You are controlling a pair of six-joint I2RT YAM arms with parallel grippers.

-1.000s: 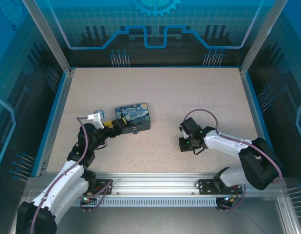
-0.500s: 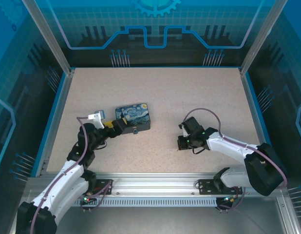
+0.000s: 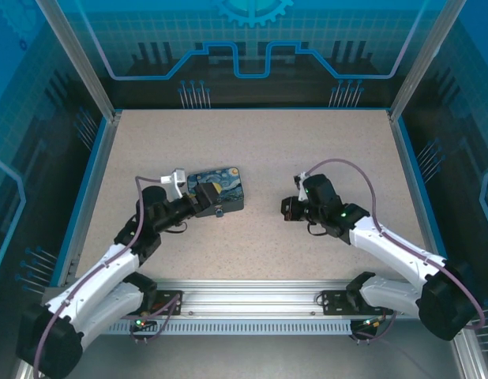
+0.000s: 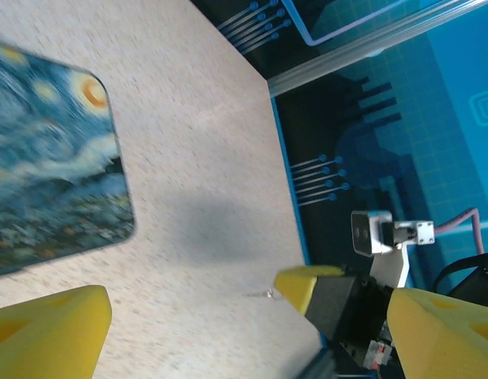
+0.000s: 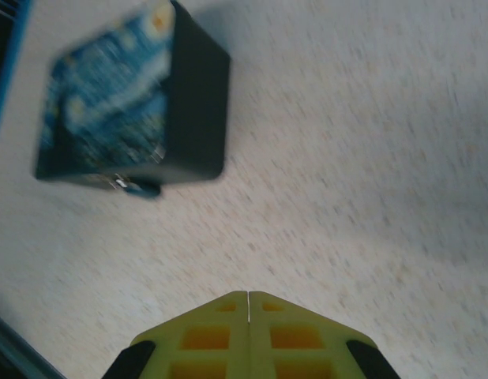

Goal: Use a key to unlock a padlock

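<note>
The padlock [image 3: 219, 212] is a tiny dark piece with a metal glint, hanging at the near side of the starry-night box [image 3: 216, 188]; in the right wrist view the padlock [image 5: 137, 187] sits under the box's lower edge. My right gripper [image 3: 286, 208] is right of the box, apart from it, and shut [image 5: 249, 298] on the key [image 5: 249, 308], a thin grey sliver. In the left wrist view the key [image 4: 262, 294] sticks out of the right gripper's tip [image 4: 307, 286]. My left gripper [image 3: 199, 202] stands open [image 4: 244, 339] at the box's left end, holding nothing.
The box [image 4: 46, 174] lies left of centre on the speckled table [image 3: 307, 150]. A blue rim and metal posts [image 3: 402, 126] bound the table. Bare tabletop lies between the box and the right gripper.
My right gripper has moved up and left toward the box with the key. The left arm has swung up and right, its wrist now closer to the box's left end.
</note>
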